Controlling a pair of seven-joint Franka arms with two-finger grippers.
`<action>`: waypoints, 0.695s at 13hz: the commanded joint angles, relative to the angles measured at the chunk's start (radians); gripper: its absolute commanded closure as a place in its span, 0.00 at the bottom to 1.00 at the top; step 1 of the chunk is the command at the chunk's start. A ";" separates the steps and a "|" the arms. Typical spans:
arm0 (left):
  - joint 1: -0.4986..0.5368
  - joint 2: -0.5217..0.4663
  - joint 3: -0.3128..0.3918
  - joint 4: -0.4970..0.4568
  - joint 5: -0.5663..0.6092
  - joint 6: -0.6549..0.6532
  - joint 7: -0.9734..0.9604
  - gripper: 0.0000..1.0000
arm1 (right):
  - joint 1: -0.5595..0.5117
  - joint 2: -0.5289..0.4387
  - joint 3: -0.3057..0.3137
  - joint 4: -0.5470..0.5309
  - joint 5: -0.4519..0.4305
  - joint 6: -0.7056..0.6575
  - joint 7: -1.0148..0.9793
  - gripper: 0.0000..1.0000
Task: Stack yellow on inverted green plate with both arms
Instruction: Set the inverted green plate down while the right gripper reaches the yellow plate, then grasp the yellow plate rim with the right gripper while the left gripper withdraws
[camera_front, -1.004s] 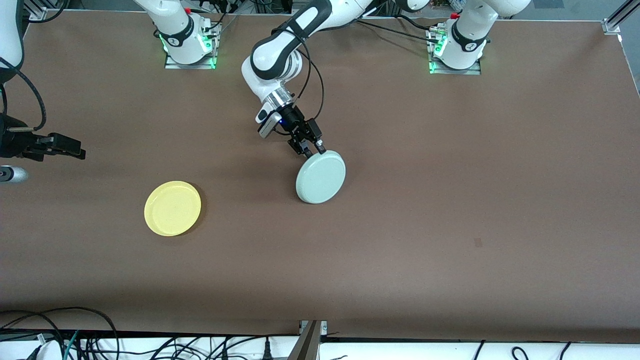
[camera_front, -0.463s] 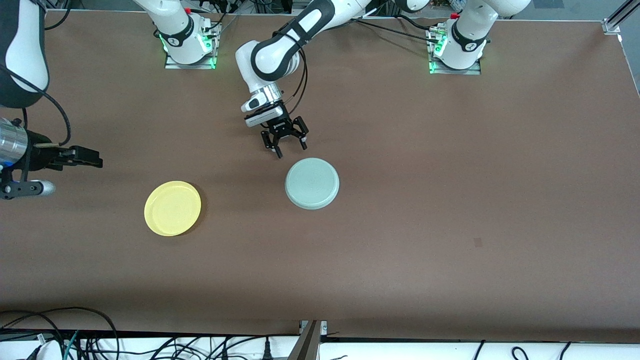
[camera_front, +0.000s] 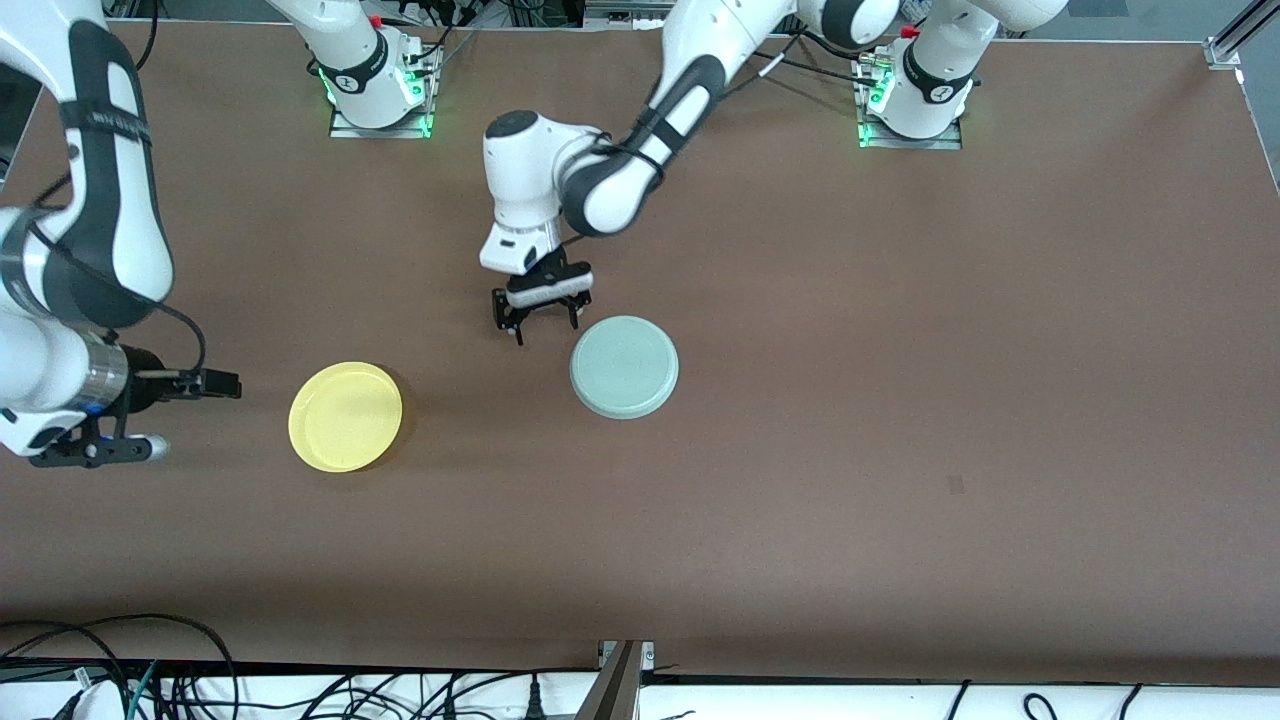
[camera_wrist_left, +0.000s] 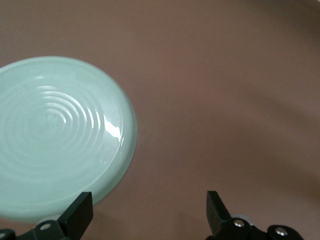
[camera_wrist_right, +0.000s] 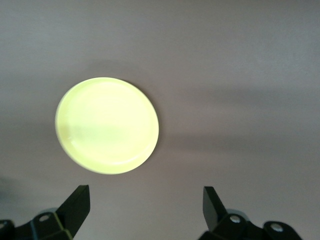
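Note:
The pale green plate lies upside down near the table's middle, and its ringed underside shows in the left wrist view. The yellow plate lies rim up toward the right arm's end and shows whole in the right wrist view. My left gripper hangs open and empty over bare table beside the green plate's rim. My right gripper stands open and empty over bare table beside the yellow plate, on the side toward the right arm's end.
The two arm bases with green lights stand along the table edge farthest from the front camera. Cables and a metal bracket run along the nearest edge. A small dark mark lies toward the left arm's end.
The left gripper let go of the tilted green plate, which dropped flat, underside up. It then shifted toward the right arm's end. The right arm swung in closer to the yellow plate.

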 joint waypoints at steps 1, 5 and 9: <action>0.088 -0.139 -0.033 -0.030 -0.209 -0.030 0.052 0.00 | -0.027 0.081 0.004 0.009 -0.001 0.053 0.009 0.00; 0.224 -0.250 -0.050 -0.023 -0.323 -0.213 0.112 0.00 | -0.029 0.121 0.006 -0.134 0.045 0.292 0.078 0.00; 0.319 -0.328 -0.047 -0.026 -0.328 -0.376 0.245 0.00 | -0.026 0.112 0.010 -0.261 0.053 0.431 0.092 0.00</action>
